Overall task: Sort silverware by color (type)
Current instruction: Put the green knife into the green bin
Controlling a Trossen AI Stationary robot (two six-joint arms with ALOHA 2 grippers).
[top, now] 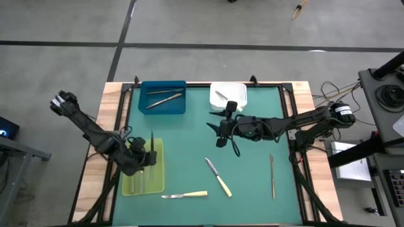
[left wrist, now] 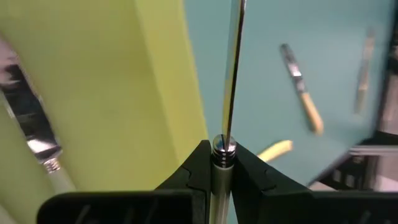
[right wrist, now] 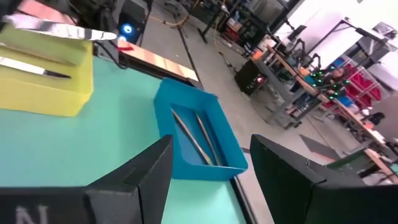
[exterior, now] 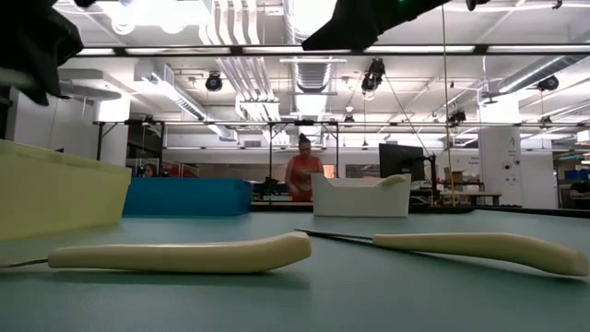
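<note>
My left gripper [top: 148, 155] hangs over the yellow-green tray [top: 134, 183] at the table's left and is shut on a knife whose blade [top: 152, 141] points toward the far edge. More knives lie in that tray [left wrist: 31, 124]. Silverware still lies on the mat: two pale-handled knives [top: 218, 177] [top: 185, 195] and a grey utensil [top: 272, 175]. My right gripper [top: 218, 128] hovers open above the table's middle, near the white tray [top: 238, 90], with nothing between its fingers [right wrist: 143, 180]. My left gripper pinches the knife between its two fingers where the handle meets the blade [left wrist: 223, 148]. The handle runs back between the fingers and the blade [left wrist: 234, 68] sticks out ahead, in line with them. The knife is lifted clear above the yellow-green tray [left wrist: 124, 87].
A blue tray [top: 163, 105] at the far left holds two grey utensils [right wrist: 198, 138]. The white tray holds one utensil [top: 221, 96]. In the low view the two pale knife handles [exterior: 184, 254] [exterior: 479, 247] lie in front. A person [exterior: 302, 175] stands far behind the table.
</note>
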